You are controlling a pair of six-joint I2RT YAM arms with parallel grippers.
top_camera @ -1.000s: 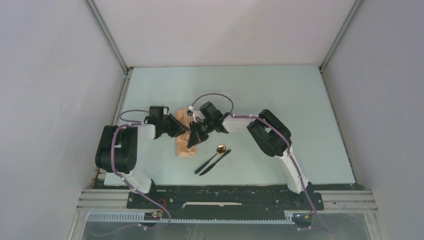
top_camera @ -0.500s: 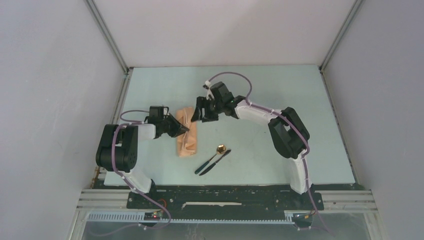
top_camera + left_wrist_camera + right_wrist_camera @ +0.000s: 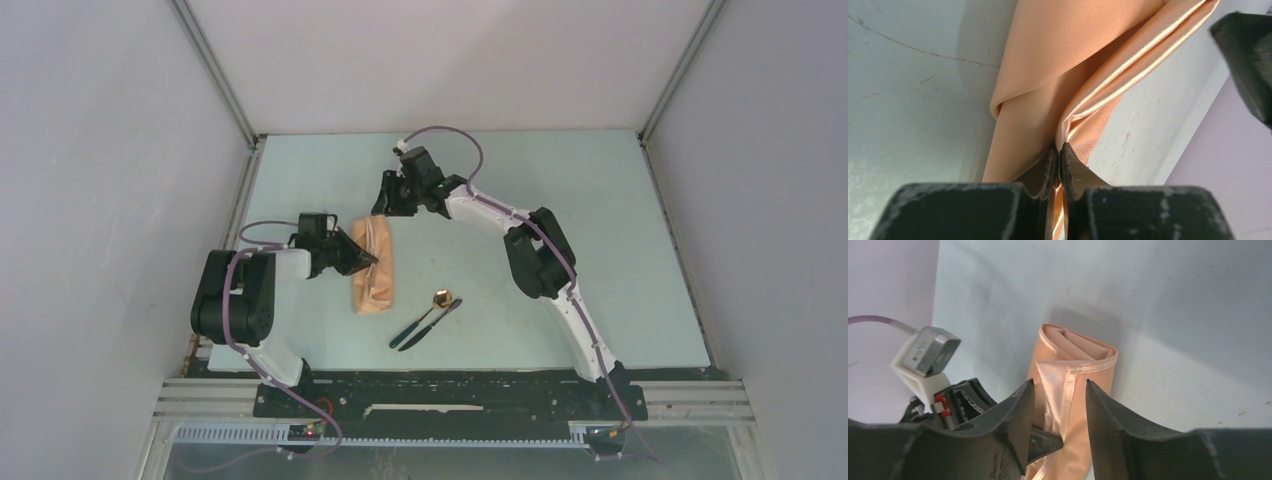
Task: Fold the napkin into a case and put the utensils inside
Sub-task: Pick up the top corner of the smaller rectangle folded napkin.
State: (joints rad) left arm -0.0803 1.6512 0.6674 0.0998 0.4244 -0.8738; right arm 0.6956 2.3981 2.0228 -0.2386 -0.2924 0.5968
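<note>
Pale table [image 3: 600, 220], I'm watching left gripper [image 3: 1058, 155] pinching the folded napkin [image 3: 378, 285] edge, right gripper [image 3: 1058, 385] hovering spread over its far end, utensils [image 3: 428, 320] lying apart.

White-shelled left arm [image 3: 287, 264] and right arm [image 3: 492, 213], bulky black joints [image 3: 225, 300], looping lilac cables [image 3: 447, 132], black wedge-shaped gripper fingers [image 3: 1118, 440].

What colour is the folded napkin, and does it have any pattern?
Plain peach-tan napkin, no print, only fine ribbing; clearest in the left wrist view.

No text can be read — perhaps too blurred.
</note>
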